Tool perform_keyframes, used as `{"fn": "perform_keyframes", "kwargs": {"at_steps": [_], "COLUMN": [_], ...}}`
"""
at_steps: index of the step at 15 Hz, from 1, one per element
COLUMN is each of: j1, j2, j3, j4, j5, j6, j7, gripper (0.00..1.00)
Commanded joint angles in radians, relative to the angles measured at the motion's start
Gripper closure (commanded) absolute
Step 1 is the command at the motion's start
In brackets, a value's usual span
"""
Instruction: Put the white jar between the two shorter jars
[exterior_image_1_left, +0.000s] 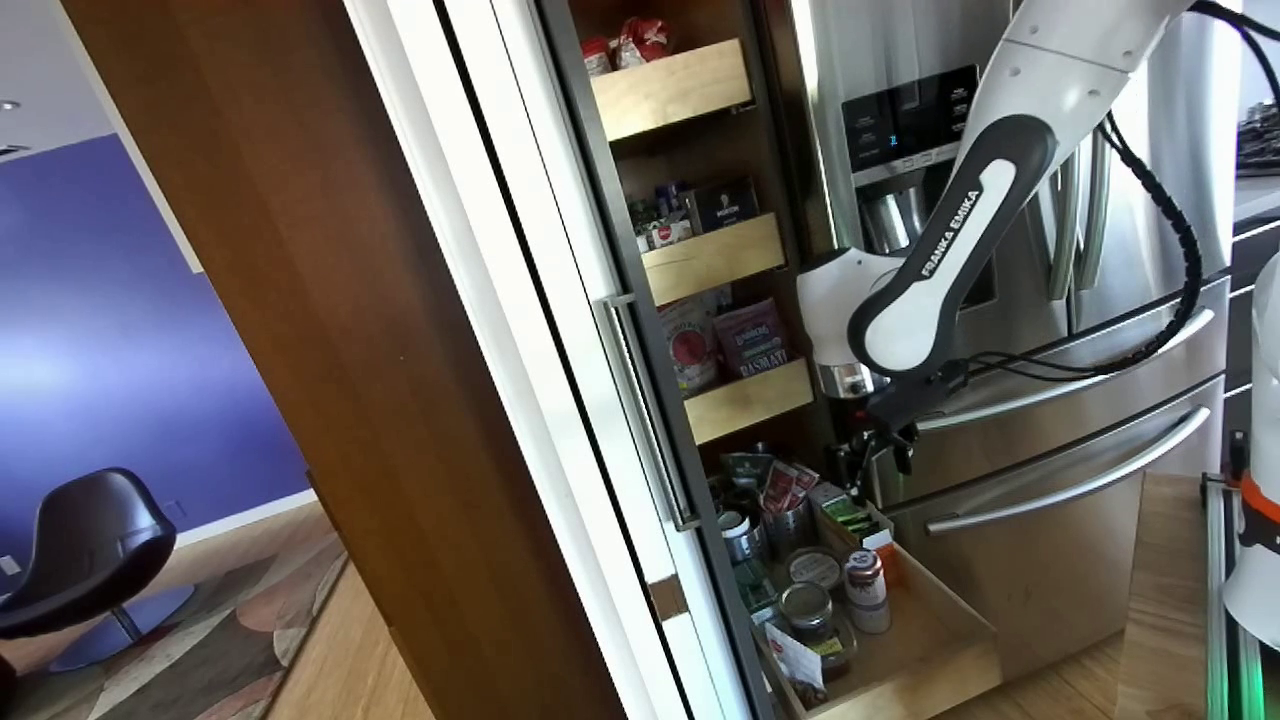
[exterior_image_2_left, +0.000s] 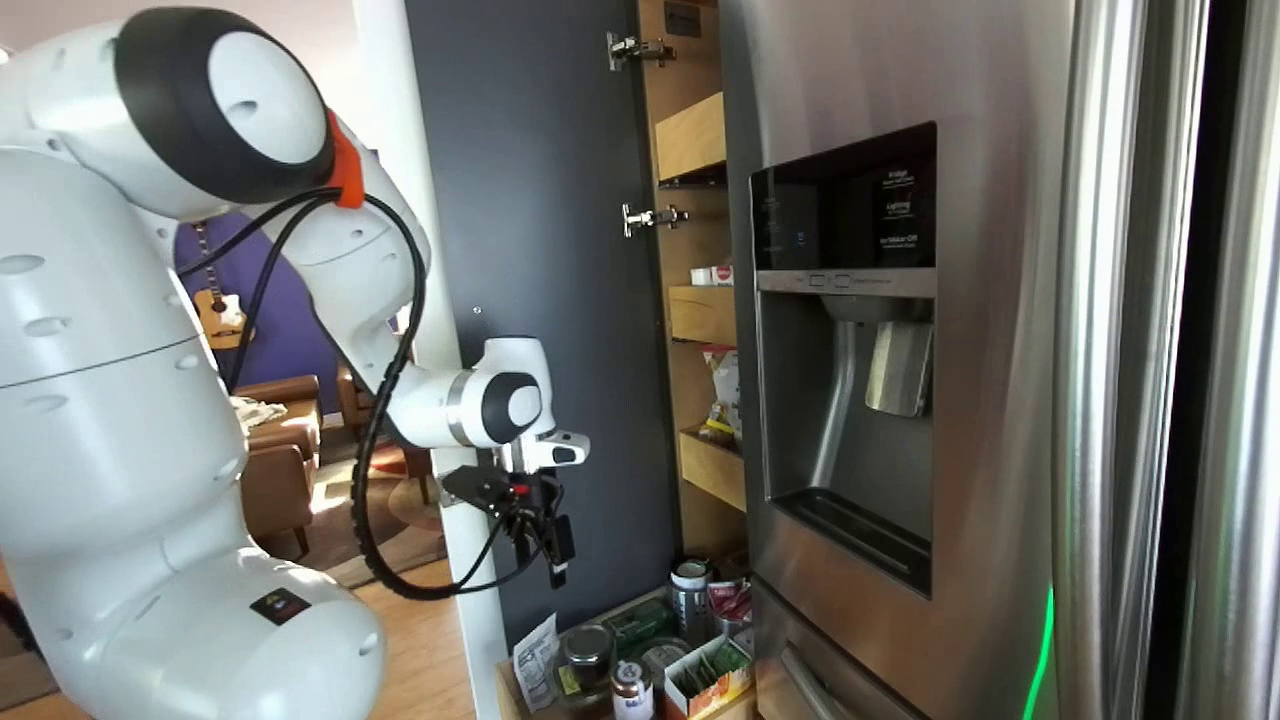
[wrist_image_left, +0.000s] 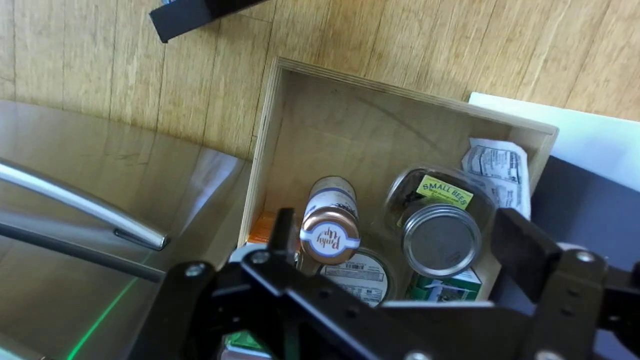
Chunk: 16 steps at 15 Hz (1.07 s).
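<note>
Its 2 jaws apart, the gripper (wrist_image_left: 395, 215) may topple the copper-lidded white jar (wrist_image_left: 330, 220), because a label-topped jar (wrist_image_left: 357, 275) just beside it leaves scant clearance.

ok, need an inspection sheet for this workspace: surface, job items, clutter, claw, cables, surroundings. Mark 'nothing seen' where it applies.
Surface: wooden drawer, pulled out.
Job items: white jar (copper lid, white label), upright; the shorter pair is likely the grey-lidded jar and label-topped jar; white jar not between them.
Clutter: yellow-labelled container, paper packet, silver canister.
Claw: open, above the drawer; nothing seen held.
Cables: black cable hangs in a loop from the arm to the claw.
Surroundings: steel fridge and open cabinet door flank the drawer.
</note>
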Motion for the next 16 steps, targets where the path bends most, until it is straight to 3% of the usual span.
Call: {"fn": "perform_keyframes", "kwargs": {"at_steps": [1, 4, 6, 7, 8, 10, 16], "j1": [-0.004, 0.008, 0.023, 0.029, 0.047, 0.053, 0.054], "j2": [0.145, 0.245, 0.299, 0.333, 0.264, 0.308, 0.372], "j3": [-0.032, -0.096, -0.166, -0.191, -0.177, -0.214, -0.224], "j4": [-0.008, 0.0, 0.008, 0.018, -0.005, 0.005, 0.05], "j5": [-0.097, -0.187, -0.328, -0.326, -0.259, -0.281, -0.277], "j6": [0.155, 0.239, 0.283, 0.285, 0.257, 0.271, 0.323], "j7": [0.077, 0.094, 0.145, 0.117, 0.092, 0.087, 0.054], "gripper": [0.0, 0.0, 0.0, 0.0, 0.0, 0.0, 0.0]}}
